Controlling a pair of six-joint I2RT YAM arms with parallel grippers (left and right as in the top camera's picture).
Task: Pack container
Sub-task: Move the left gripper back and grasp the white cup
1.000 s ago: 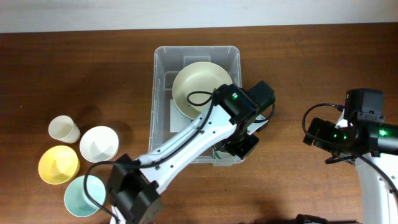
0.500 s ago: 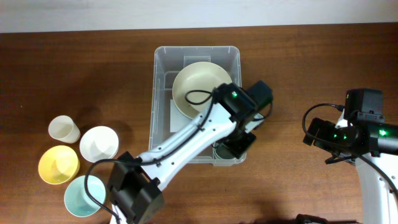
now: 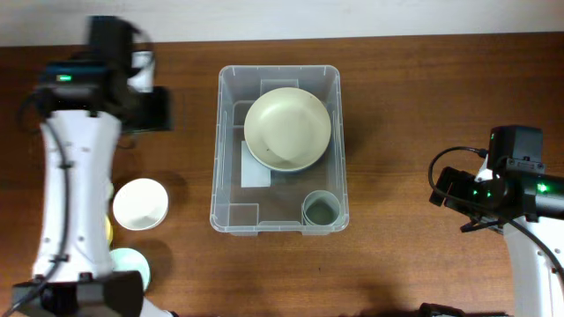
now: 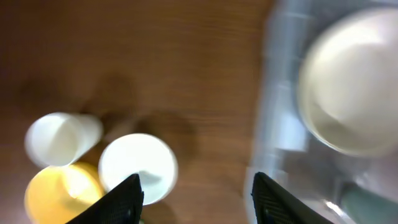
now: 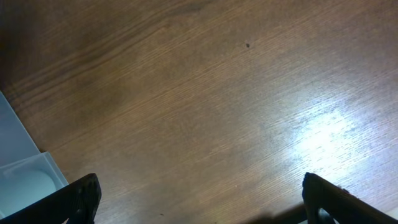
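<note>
Between picks, container (image 3: 229, 180) part-filled; left hand (image 4: 196, 186) opening on its way to the smaller white cup; next, I descend squarely onto it.

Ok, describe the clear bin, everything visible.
The container is a large rectangular bin of clear plastic with a rounded rim and moulded corner steps, sitting open on the wooden table. A white label shows on its floor. Inside: a cream bowl at the far end, a grey-green cup in the near right corner.

One container (image 3: 231, 154), one large bowl (image 3: 287, 129), five small cups (image 3: 139, 203).
</note>
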